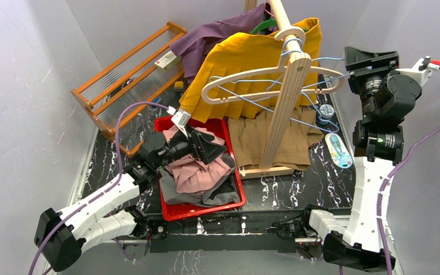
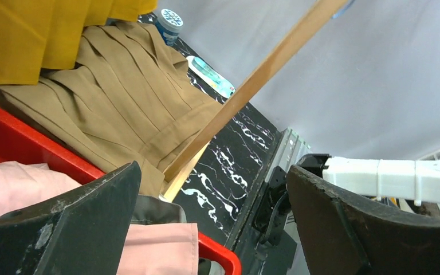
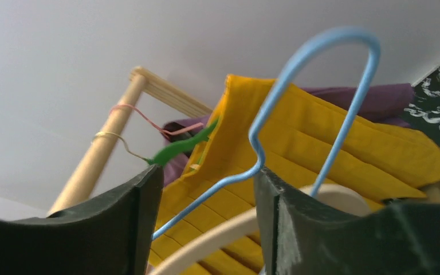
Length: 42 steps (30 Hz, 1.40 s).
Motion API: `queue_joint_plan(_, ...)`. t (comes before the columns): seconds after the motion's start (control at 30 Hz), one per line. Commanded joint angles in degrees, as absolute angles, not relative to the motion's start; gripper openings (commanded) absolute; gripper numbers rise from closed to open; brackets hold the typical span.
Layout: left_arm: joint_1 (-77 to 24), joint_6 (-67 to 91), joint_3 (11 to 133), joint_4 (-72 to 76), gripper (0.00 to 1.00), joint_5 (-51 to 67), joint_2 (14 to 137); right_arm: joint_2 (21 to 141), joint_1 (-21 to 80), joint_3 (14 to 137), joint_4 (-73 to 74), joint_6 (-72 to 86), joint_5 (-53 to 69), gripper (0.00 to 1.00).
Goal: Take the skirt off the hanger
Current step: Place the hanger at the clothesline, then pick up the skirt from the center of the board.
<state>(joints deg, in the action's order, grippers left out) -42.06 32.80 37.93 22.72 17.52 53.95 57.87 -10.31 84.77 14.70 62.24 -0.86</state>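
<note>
A yellow pleated skirt hangs at the top of the wooden rack pole, by a green hanger. In front of it hang a bare pale wooden hanger and blue wire hangers. My right gripper is at their right end. Its jaws stand apart at the blue wire, with the wire against the right finger. A tan skirt lies at the rack's foot. My left gripper is open and empty above the red tray.
The tray holds pink and grey skirts. A purple skirt hangs behind the yellow one. An orange wooden rack lies at the back left. A blue-and-white tool and a round roll lie right of the tan skirt.
</note>
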Motion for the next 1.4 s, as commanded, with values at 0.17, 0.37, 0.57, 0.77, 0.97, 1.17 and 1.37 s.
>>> queue_joint_plan(0.17,-41.7,26.9,35.9,33.9,0.98,26.4,58.5,47.4,-8.1,76.4,21.6,29.8,4.9,0.98)
queue_joint_plan(0.37,-41.7,27.1,35.5,37.8,0.98,26.2,62.4,42.9,-4.6,74.1,28.1,26.3,3.7,0.98)
queue_joint_plan(0.57,-43.8,22.6,37.9,35.6,0.98,23.6,66.3,41.5,-3.7,80.0,34.7,27.3,2.1,0.98)
queue_joint_plan(0.77,-51.8,12.5,41.2,29.3,0.96,12.4,70.8,39.9,-2.2,82.9,35.1,29.5,8.7,0.98)
queue_joint_plan(0.97,-54.0,13.6,41.7,30.6,0.92,0.1,77.6,38.4,-0.3,83.5,36.1,27.5,3.6,0.98)
queue_joint_plan(1.17,-54.0,18.7,45.0,29.1,0.87,-12.9,85.6,36.5,2.4,81.1,36.1,25.6,-1.1,0.98)
queue_joint_plan(1.37,-53.9,22.7,49.5,30.7,0.88,-17.0,92.0,34.8,4.9,81.4,36.2,22.4,-6.1,0.98)
